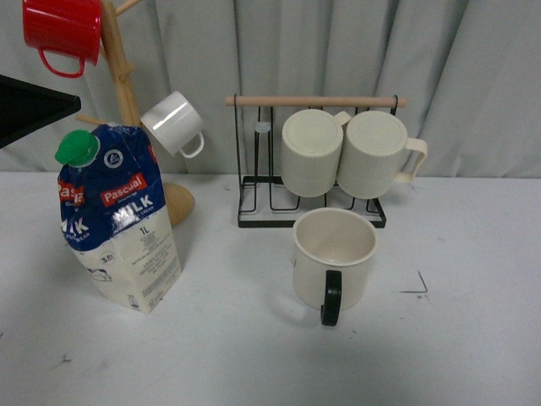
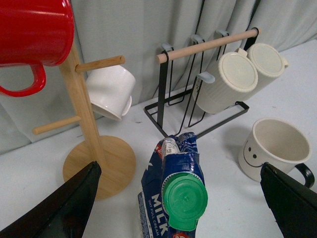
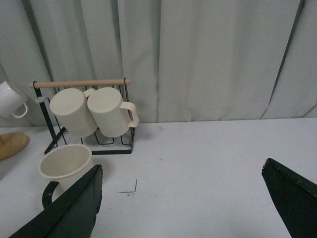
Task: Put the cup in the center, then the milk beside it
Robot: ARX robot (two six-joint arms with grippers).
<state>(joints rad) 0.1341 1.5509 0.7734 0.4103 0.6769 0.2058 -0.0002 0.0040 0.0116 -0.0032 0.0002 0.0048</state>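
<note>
Layout, left to right, front view:
- Wooden mug tree [image 1: 118,76] at far left. A red mug [image 1: 61,32] is on a top peg and a small white mug [image 1: 173,123] on a lower peg.
- Milk [image 1: 118,224] stands on the surface [image 1: 473,338] just in front of the tree's base. It leans slightly and its top is crumpled. The green cap [image 2: 184,198] faces up toward the left wrist camera.
- Left end effector [image 2: 179,168] hangs above the milk. Its fingers are spread wide, one on each side of the carton top, and neither touches it. Nothing is held.
- Wire rack [image 1: 313,101] at centre back, with two ribbed mugs [image 1: 311,152] hung under its wooden bar.
- Cup [image 1: 334,258] stands upright on the surface just in front of the rack, near mid-frame. Its black handle points toward the robot. It is well apart from the milk.
- Right end effector [image 3: 182,168] has its fingers apart and empty. It sits over bare surface to the right of the cup.

Step in hand (judgement): the cup looks placed, so cup-to-centre reads as done. The milk step is at the pre-grasp stage.

Next move calls for:
- Lower the left end effector past the crumpled top.
- Close on the firmer carton body below the cap.
- Lift clear of the tree base and the white mug.
- Carry the milk rightward and set it upright beside the cup, without knocking the cup or its handle.

Risk: the soft, leaning carton could buckle or slip if it is pinched too high.
</note>
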